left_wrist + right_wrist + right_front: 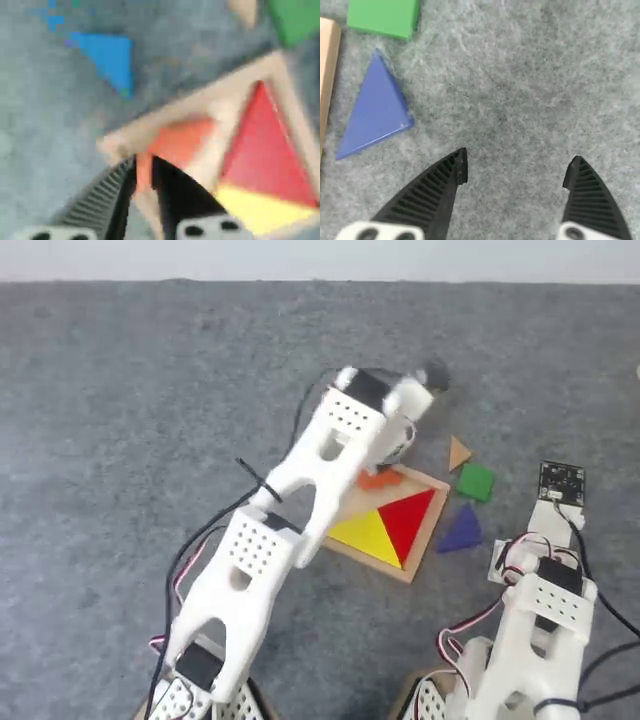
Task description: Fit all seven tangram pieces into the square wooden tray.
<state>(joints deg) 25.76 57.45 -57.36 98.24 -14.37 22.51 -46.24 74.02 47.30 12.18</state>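
Your left tool is closing over the flat orange piece at the square wooden tray's bare corner, beside the red triangle. Your right tool, jaws apart, sits nearer the indigo triangle lying just outside the tray.

— The grey ground cloth looks to us like felt, rough and fuzzy.
— Yes, and the tray we take for bare pale wood, matt.
— The dark blue triangle and the green square look smooth and matt; of which material, we cannot tell.
— The fingers of the right gripper are black matt plastic, ribbed inside; the arm shells are white plastic, slightly shiny.
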